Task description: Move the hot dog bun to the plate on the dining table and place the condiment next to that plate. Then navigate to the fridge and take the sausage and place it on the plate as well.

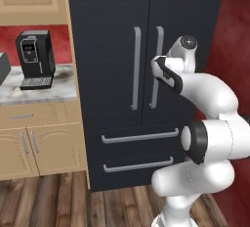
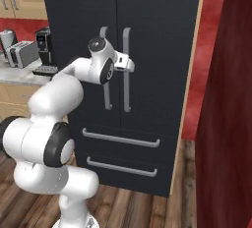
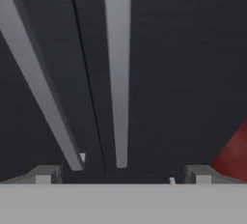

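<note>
The tall black fridge (image 1: 112,50) (image 2: 157,25) (image 3: 183,73) stands shut right in front of me, its two long silvery handles side by side at the door seam. My gripper (image 1: 157,67) (image 2: 129,65) (image 3: 123,175) is open and held up against the right door's handle (image 1: 157,35) (image 2: 126,89) (image 3: 118,73). In the hand view that handle runs between the two wide-apart fingertips, with nothing gripped. The left handle (image 1: 136,67) (image 3: 38,83) lies just beside it. The hot dog bun, plate, condiment, dining table and sausage are out of view.
Left of the fridge a marble wall counter (image 1: 58,91) carries a black coffee machine (image 1: 35,59) (image 2: 44,45) and a toaster (image 2: 22,54). Two fridge drawers (image 1: 139,150) sit below the doors. A dark red wall panel (image 2: 226,99) stands close on the right.
</note>
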Controlling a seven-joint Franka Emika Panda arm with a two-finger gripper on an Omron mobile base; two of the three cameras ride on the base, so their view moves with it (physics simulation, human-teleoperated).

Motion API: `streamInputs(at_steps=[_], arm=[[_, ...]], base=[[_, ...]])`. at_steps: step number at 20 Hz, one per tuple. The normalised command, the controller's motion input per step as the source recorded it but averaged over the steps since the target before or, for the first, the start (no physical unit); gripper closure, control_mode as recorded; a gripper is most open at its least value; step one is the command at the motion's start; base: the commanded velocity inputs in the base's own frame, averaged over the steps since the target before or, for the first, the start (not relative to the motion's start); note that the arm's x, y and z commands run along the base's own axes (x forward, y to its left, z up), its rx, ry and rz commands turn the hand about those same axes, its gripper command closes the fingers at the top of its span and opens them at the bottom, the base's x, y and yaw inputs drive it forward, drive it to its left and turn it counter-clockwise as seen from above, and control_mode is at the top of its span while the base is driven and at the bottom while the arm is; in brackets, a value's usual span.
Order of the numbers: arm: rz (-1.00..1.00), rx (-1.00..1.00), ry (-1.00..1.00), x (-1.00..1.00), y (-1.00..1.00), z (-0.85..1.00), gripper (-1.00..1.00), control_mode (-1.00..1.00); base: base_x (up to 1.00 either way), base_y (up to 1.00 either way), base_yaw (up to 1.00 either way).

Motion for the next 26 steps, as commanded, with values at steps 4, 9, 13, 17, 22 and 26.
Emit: streamInputs(at_steps=[4, 9, 13, 17, 22, 26], arm=[[0.00, 0.00, 0.00, 0.65, 0.00, -0.15, -1.00, -1.00], [0.00, 0.00, 0.00, 0.65, 0.00, -0.22, -1.00, -1.00], [0.00, 0.00, 0.00, 0.62, -0.01, -0.24, -1.00, -1.00], [0.00, 0.01, 0.00, 0.58, -0.13, -0.17, -1.00, -1.00], [0.00, 0.02, 0.00, 0.59, -0.17, -0.12, -1.00, -1.00], [0.02, 0.02, 0.00, 0.60, -0.18, -0.16, -1.00, -1.00]], base=[[0.00, 0.00, 0.00], [0.00, 0.00, 0.00], [0.00, 0.00, 0.00], [0.00, 0.00, 0.00], [0.00, 0.00, 0.00], [0.00, 0.00, 0.00]])
